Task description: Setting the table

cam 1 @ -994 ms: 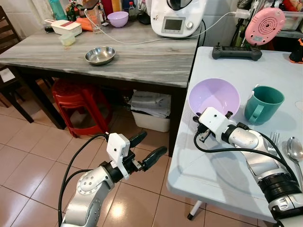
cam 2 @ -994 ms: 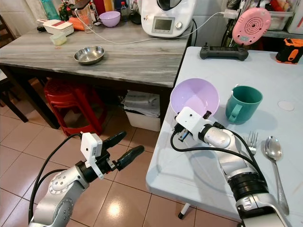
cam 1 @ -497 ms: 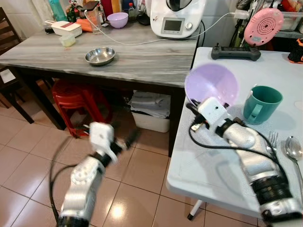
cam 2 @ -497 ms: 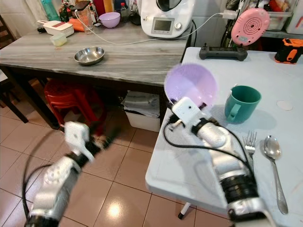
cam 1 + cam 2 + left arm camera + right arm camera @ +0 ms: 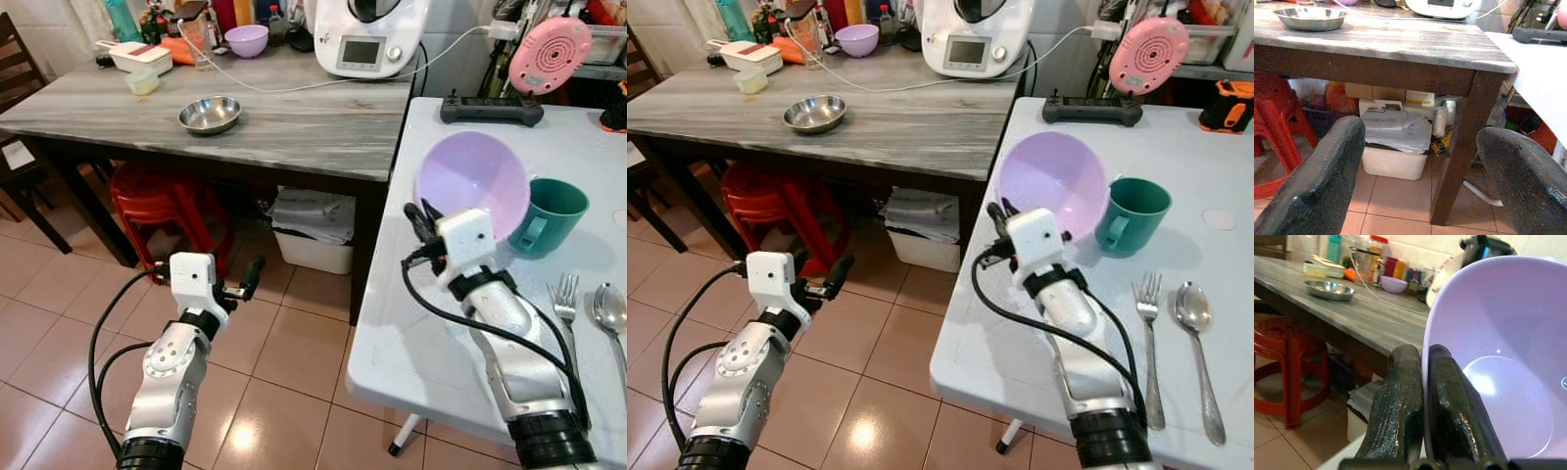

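A large lilac bowl [image 5: 475,191] is held off the white table [image 5: 431,362], tipped on its edge so its inside faces me. My right gripper [image 5: 426,213] is shut on the bowl's near rim; in the right wrist view one finger lies inside the rim [image 5: 1449,396] and one outside. A teal mug [image 5: 551,215] stands right beside the bowl. A fork [image 5: 566,294] and a spoon [image 5: 609,308] lie on the table's right side. My left gripper [image 5: 245,284] hangs open and empty over the tiled floor, its fingers [image 5: 1317,186] wide apart.
A grey wooden table [image 5: 294,117] stands to the left with a steel bowl [image 5: 210,114], a small purple bowl [image 5: 246,39] and a white kitchen machine [image 5: 370,34]. Under it are a red stool [image 5: 162,211] and a white bin [image 5: 313,230]. A black controller [image 5: 492,108] lies on the white table's far end.
My right gripper has lifted the lilac bowl, tipping it on edge beside the mug. My left arm has swung left.
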Tool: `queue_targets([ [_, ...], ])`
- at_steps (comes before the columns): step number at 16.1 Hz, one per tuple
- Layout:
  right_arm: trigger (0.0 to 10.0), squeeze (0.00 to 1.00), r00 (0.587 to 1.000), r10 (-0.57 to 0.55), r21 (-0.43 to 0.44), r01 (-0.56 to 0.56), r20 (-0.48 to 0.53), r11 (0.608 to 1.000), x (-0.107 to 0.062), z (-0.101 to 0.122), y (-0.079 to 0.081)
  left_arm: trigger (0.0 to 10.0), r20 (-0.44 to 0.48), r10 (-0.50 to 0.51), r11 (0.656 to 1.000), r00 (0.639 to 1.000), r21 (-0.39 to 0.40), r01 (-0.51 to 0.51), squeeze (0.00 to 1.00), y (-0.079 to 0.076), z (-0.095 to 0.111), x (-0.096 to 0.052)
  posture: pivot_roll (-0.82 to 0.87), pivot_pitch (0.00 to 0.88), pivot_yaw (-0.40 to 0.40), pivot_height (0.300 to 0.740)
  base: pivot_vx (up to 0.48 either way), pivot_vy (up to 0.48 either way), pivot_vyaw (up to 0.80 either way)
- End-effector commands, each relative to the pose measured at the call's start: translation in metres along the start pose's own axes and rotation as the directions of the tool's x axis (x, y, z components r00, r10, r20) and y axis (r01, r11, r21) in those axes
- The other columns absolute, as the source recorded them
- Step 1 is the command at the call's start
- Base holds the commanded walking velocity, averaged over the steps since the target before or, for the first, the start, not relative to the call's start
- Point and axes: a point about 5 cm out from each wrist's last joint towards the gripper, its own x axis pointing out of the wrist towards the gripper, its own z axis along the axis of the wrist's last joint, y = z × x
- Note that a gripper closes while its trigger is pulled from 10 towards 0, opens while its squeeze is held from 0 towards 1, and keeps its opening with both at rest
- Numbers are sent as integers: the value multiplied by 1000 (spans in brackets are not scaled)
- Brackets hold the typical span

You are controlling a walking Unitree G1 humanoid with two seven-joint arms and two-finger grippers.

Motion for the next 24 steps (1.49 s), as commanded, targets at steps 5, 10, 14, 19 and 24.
queue_targets([
  [5,10000,0,999,-22,14,21,49,1000,2,13,3,10000,11,-8,1000,1000,1,8,0,-1,3,6,-81,17,104,740,0,427,-699],
  [10,10000,0,999,-2,16,1,53,1000,5,13,10,10000,16,-2,1000,1000,0,2,0,-1,2,6,-78,14,103,740,0,476,0],
  [14,10000,0,997,-13,13,12,78,1000,7,18,9,10000,19,-1,1000,1000,0,1,0,0,3,7,-77,12,101,740,0,476,0],
  [19,10000,0,997,-15,27,13,77,1000,6,17,13,10000,11,9,1000,1000,0,-9,0,-2,-1,8,-81,10,102,740,0,476,0],
  [24,10000,0,996,-19,41,16,83,999,6,17,17,10000,10,1,1000,1000,-6,-1,0,-5,-2,10,-80,12,110,740,0,476,0],
])
